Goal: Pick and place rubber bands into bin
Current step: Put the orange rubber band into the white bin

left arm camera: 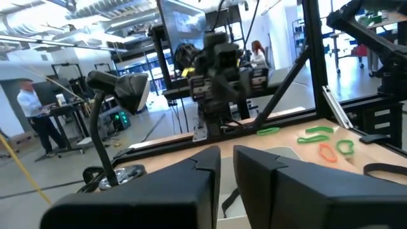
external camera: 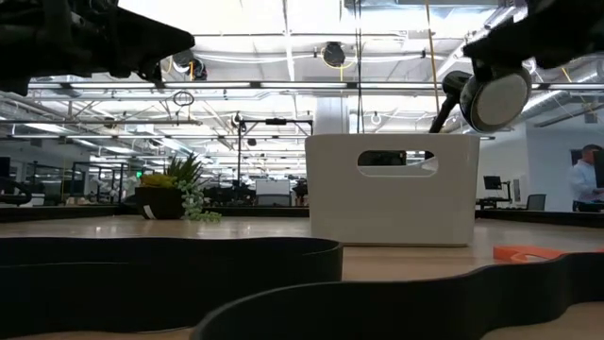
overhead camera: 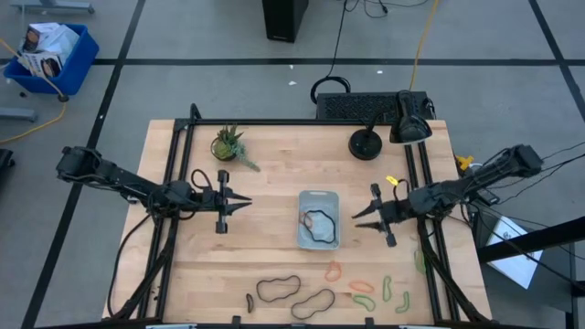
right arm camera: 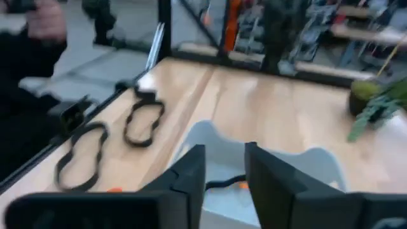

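Bands lie in two places: one dark loop with a touch of orange already sits inside the bin (overhead camera: pixel 318 219), the pale tray at the centre of the high view, while the rest of the rubber bands (overhead camera: pixel 279 290) are strewn along the lower edge of the frame, large dark wavy ones toward the lower centre, small orange-red and green ones (overhead camera: pixel 395 291) toward the lower right. Both arms flank the tray at its own height, which reads as a neutral pose between picks, each one within easy swing of the loose bands below it. The left gripper (overhead camera: pixel 239 202) hangs left of centre, well apart from the tray, its tip pointing right at it; its wrist view shows the two fingers (left arm camera: pixel 191 184) parted by a narrow gap with nothing between them. The right gripper (overhead camera: pixel 359 217) sits just beside the tray's right wall, tip pointing left, its fingers (right arm camera: pixel 191 175) likewise slightly spread and empty, looking over the tray rim. A potted plant (overhead camera: pixel 228 143) and a desk lamp (overhead camera: pixel 407 119) stand in the upper part of the table (overhead camera: pixel 274 164), clear of the working lane. Most of the task looks undone, judging by the many bands outside.
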`<state>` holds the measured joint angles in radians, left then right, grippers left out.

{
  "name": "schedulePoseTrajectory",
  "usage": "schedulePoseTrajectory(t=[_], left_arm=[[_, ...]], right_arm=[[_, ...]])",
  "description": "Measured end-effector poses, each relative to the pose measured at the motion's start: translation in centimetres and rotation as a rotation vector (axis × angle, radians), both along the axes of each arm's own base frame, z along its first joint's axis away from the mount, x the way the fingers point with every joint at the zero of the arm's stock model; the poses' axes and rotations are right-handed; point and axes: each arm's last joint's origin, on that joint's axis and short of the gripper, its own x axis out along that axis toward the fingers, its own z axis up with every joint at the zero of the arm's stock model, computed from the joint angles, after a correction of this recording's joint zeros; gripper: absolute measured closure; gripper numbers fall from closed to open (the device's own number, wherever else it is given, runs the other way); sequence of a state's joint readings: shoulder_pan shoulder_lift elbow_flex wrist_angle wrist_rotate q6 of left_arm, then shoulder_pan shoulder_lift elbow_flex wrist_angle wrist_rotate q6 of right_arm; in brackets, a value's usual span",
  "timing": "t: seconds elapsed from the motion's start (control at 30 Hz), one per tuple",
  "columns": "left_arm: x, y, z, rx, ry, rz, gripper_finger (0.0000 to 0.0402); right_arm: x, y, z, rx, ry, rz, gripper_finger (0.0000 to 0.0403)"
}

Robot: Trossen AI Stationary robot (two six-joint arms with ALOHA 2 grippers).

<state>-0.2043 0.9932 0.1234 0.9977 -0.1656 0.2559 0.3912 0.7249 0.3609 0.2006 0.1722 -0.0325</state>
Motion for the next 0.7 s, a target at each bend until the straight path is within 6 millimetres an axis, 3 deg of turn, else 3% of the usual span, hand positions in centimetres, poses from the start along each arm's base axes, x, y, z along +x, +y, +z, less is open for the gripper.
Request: schedulePoseTrajectory(t=[0.17,0.3,0.5,0.7], left_arm=[[0.0,0.0,0.0,-0.013,0.001,-0.002,0.0346],[0.0,0.0,0.0,-0.030,0.002,-0.003,0.0346],[0.0,0.0,0.0,-0.033,0.001,-0.004,0.0346],[0.0,0.0,0.0,-0.059,0.001,-0.007,0.0346]], right_arm=[[1.3,3.6,2.2,-0.006,0.214,0.056,0.0253],[2.4,7.1,2.3,-0.010,0.370,0.116,0.0233],[3.2,11.9,0.0,-0.043,0.508,0.184,0.0235],[2.7,14.6,-3.7,-0.008,0.660,0.138,0.0241]])
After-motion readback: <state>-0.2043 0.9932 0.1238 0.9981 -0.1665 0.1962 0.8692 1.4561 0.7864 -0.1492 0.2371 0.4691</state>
